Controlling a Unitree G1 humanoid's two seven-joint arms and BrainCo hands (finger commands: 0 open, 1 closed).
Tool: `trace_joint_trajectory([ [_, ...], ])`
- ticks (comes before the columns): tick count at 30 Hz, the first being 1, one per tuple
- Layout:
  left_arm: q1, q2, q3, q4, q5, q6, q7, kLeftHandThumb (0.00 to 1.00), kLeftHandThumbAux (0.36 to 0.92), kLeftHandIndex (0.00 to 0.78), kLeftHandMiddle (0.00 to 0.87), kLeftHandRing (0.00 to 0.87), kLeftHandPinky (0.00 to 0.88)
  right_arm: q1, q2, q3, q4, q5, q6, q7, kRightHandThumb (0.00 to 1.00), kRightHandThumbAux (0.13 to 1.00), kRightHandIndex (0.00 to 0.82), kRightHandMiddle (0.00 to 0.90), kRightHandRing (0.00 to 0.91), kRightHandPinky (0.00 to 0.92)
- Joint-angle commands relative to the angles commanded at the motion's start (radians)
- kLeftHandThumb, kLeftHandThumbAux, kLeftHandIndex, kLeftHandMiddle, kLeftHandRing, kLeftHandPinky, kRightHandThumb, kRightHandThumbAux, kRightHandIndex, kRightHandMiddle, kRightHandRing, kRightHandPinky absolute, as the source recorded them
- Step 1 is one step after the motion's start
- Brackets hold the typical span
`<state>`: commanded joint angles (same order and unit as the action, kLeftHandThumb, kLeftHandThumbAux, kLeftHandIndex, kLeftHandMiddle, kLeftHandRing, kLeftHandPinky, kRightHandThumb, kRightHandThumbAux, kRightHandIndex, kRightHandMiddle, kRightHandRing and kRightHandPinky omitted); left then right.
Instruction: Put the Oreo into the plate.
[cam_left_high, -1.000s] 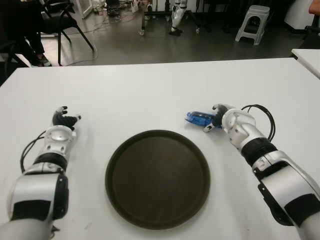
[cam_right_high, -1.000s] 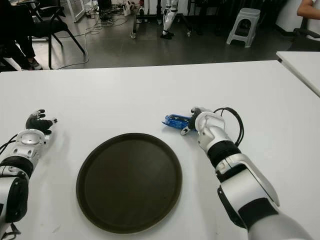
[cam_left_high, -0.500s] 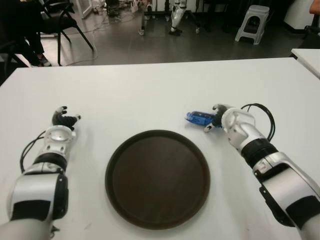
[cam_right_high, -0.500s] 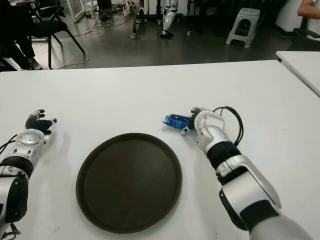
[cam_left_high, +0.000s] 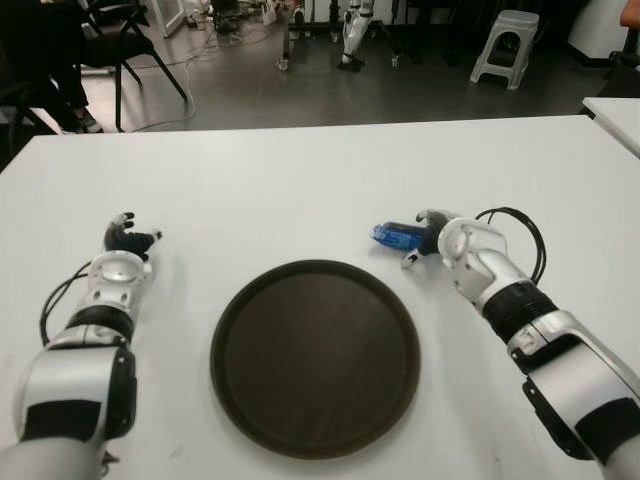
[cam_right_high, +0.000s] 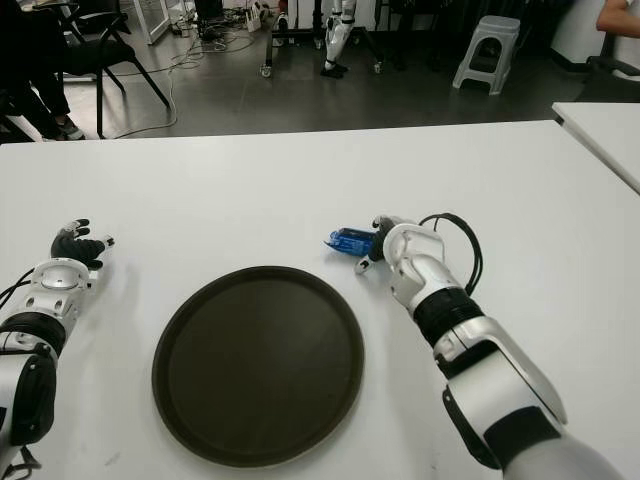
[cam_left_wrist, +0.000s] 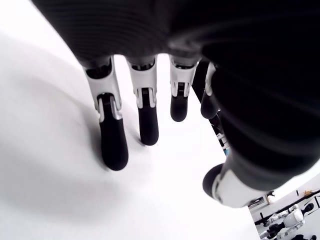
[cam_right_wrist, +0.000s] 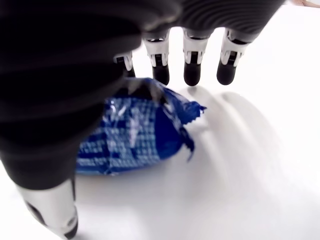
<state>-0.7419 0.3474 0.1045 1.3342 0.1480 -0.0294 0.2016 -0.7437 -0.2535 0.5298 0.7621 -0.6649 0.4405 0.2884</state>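
The Oreo (cam_left_high: 396, 236) is a small blue packet. It lies on the white surface (cam_left_high: 300, 180), at about 1 o'clock from the plate (cam_left_high: 315, 357), near its rim but not on it. The plate is big, round and dark, and it sits in the middle of the surface.

The right hand (cam_left_high: 428, 236) is at the right end of the packet. In the right wrist view the fingers (cam_right_wrist: 192, 70) reach out over the Oreo and the thumb is low at its other side. They are spread around it and not closed on it.

The left hand (cam_left_high: 127, 240) shows at about 10 o'clock from the plate, well apart from it. Its fingers (cam_left_wrist: 114, 145) are loose and hold nothing.
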Motion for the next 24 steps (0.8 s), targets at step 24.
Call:
trace_joint_trajectory([
  [24, 0.001, -0.006, 0.005, -0.001, -0.006, -0.005, -0.001, 0.293, 0.756, 0.100, 0.140, 0.161, 0.159, -0.035, -0.013, 0.081, 0.127, -0.037, -0.159, -0.007, 0.000, 0.757, 0.000, 0.000, 0.000, 0.000],
])
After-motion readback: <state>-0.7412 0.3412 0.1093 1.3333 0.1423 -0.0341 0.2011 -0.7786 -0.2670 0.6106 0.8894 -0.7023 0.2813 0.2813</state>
